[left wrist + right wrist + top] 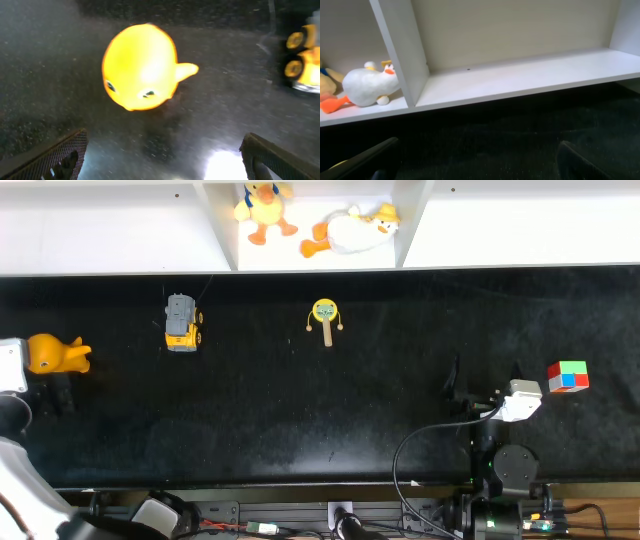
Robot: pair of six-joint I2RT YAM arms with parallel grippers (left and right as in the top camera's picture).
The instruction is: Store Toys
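Left gripper (162, 152): fingers spread wide, nothing between them. It is at the far left of the top view, with the orange toy (142, 67) just beyond the fingertips and apart from both.

Orange toy (57, 354): lies on the black mat (300, 430) at the left edge of the top view, at mid-height. It has a glossy, rounded, bulbous body in bright orange-yellow. The left wrist view shows two small dark eyes low on the body and a short stub on one side. It is possibly a whale, but the outline is too soft to settle it.

Truck (181, 322): yellow and grey, upper left of the top view, to the right of the orange toy and well apart from it. Its yellow wheels show in the left wrist view (305, 60).

Rattle (325, 318): round yellow head on a wooden handle, upper centre of the mat.

Cube (567, 376): multicoloured, at the right, mid-height.

Shelf (110, 230): white, along the top edge of the top view. Its centre compartment holds a yellow duck (264, 208) and a white duck (355, 230) lying on its side with orange feet.

Right gripper (475, 160): fingers wide apart and empty. It is at the lower right of the top view, left of the cube, facing the shelf. The white duck (367, 86) shows in the right wrist view.
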